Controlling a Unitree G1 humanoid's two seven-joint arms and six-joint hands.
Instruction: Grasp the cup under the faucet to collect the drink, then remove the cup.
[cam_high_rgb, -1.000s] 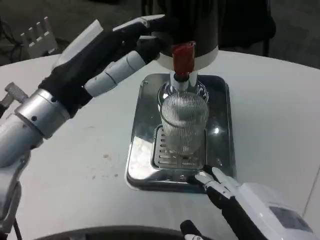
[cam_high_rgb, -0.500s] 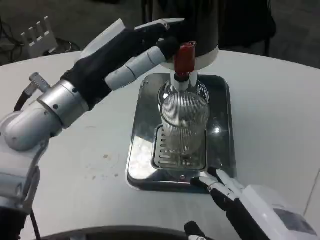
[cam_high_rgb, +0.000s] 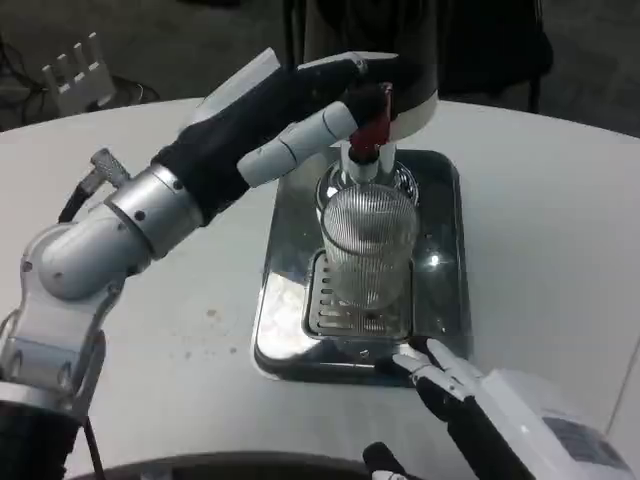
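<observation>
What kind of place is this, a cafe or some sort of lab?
Probably a lab test setup, not a cafe: a drink dispenser with a red tap over a ribbed glass cup on a steel drip tray, on a bare white table.

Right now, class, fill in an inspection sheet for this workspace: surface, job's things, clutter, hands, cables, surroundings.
Surface: white table, faint specks near its front left.
Job's things: ribbed glass cup upright on the drip grate of the metal tray, under the faucet with its red tap lever.
Clutter: nothing seen.
Hands: left hand reaches the lever, fingers at it; right hand low at the tray's front edge, holding nothing.
Cables: dark cable by the left forearm.
Surroundings: dark floor, white router beyond the table.
</observation>
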